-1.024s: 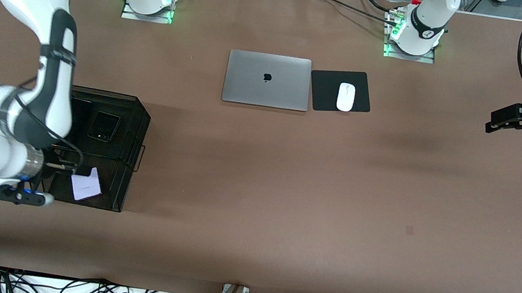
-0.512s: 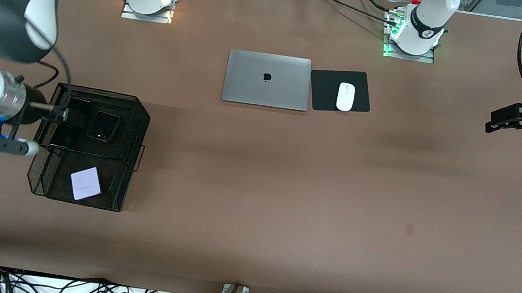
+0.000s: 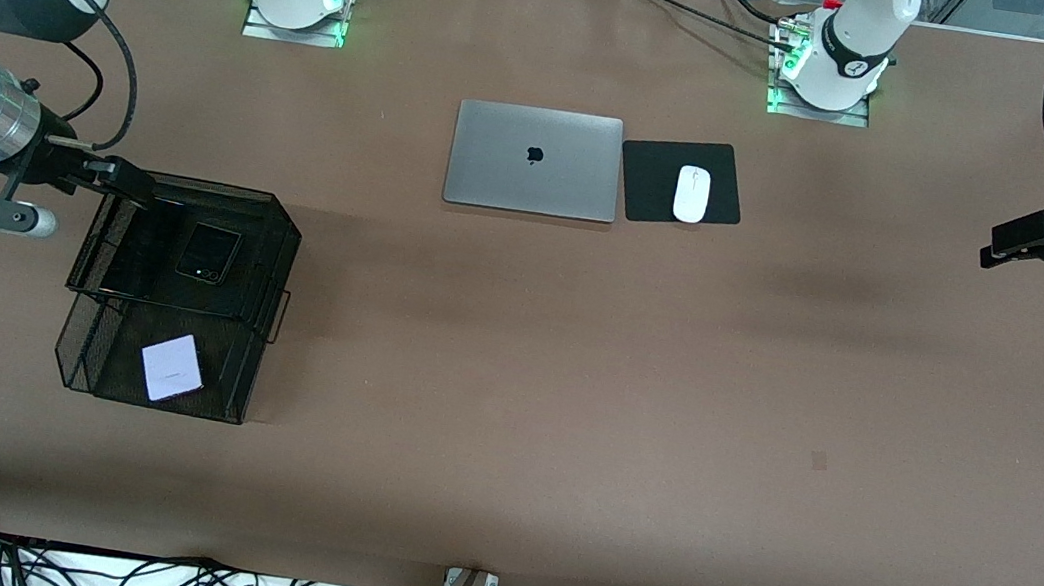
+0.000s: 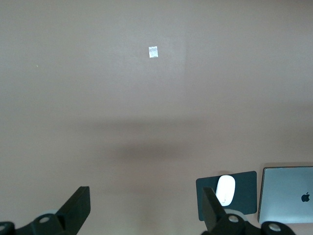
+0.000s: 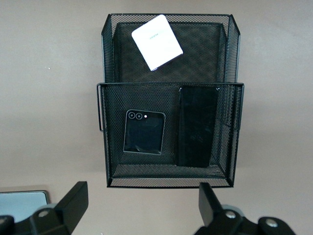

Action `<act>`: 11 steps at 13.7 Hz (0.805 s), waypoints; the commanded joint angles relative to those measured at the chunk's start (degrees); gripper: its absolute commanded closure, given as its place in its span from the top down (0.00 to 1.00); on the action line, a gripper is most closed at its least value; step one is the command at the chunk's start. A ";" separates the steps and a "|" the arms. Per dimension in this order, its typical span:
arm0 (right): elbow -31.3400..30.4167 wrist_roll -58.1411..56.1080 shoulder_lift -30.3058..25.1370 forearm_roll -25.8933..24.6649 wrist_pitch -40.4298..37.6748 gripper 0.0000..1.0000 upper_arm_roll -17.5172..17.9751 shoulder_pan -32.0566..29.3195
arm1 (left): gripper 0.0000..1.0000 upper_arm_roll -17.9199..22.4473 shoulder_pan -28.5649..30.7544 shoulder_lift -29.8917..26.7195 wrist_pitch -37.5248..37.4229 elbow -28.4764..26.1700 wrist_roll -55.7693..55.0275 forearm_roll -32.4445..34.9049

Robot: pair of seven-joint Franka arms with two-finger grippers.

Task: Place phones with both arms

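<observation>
**Both end effectors empty, three phones in the mesh organizer**

Right end effector (image 3: 128, 181) hangs at the left of the front view, over the farther edge of the black mesh organizer (image 3: 281, 246), with its fingers spread wide and nothing between them. Its wrist view looks straight down into the organizer (image 5: 234, 98), the two dark fingertips (image 5: 73, 200) standing well apart at the bottom of that picture. Left end effector (image 3: 1018, 242) waits at the right edge of the front view, over bare desk (image 3: 570, 390) at the left arm's end, also spread wide and empty; its wrist view shows only desk surface, with the white mouse (image 4: 225, 189) on its black pad (image 4: 244, 193) and a corner of the silver laptop (image 4: 288, 193) low in the frame.

All three phones lie flat inside the organizer. The long black phone (image 5: 197, 126) and the small black phone (image 5: 144, 131) sit side by side in the upper tier, each flat on the mesh and apart from the other. The pale phone (image 3: 171, 368) rests in the lower tier, nearer the front camera, turned at a slant to the walls. In the front view the small black phone (image 3: 208, 253) shows clearly, while the long one is mostly lost against the dark mesh.

Laptop (image 3: 534, 160), pad (image 3: 646, 193) and mouse (image 3: 691, 193) sit in the upper middle of the front view, well apart from the organizer, so they look like bystanders. With every phone contained and neither end effector carrying anything, the placing seems finished.
</observation>
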 commanded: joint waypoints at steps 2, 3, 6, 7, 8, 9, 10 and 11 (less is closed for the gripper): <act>-1.25 0.66 -1.54 -1.12 1.23 0.99 10.42 -10.06 | 1.00 -0.88 -0.21 -0.47 -0.11 0.23 -0.42 -0.80; -1.25 0.76 -1.54 -1.73 1.66 0.99 15.62 -14.98 | 1.00 -0.88 -0.38 -0.47 -0.11 0.23 -0.42 -0.80; -1.68 0.23 -2.07 -5.68 1.75 0.99 24.88 -23.28 | 1.00 0.61 -2.13 -0.47 -0.28 0.23 0.45 -0.63; -1.69 0.15 -2.07 -6.56 1.75 0.99 26.20 -24.60 | 1.00 2.36 -3.54 -0.65 -0.55 0.23 1.06 -0.02; -1.25 0.06 -2.07 -6.74 1.32 0.99 26.65 -25.05 | 1.00 4.11 -4.94 -0.65 -0.81 0.14 2.72 0.08; -1.25 0.67 -2.07 -6.66 1.14 0.99 26.57 -24.97 | 1.00 5.26 -5.48 -0.74 -0.81 0.14 3.70 -0.01; -0.81 0.76 -2.07 -6.13 1.14 0.99 26.57 -24.88 | 1.00 5.27 -5.48 -0.82 -0.81 0.23 3.62 -0.01; -0.63 0.85 -1.90 -6.04 1.14 1.00 26.48 -24.88 | 1.00 4.93 -5.40 -0.74 -0.64 0.23 3.18 -0.01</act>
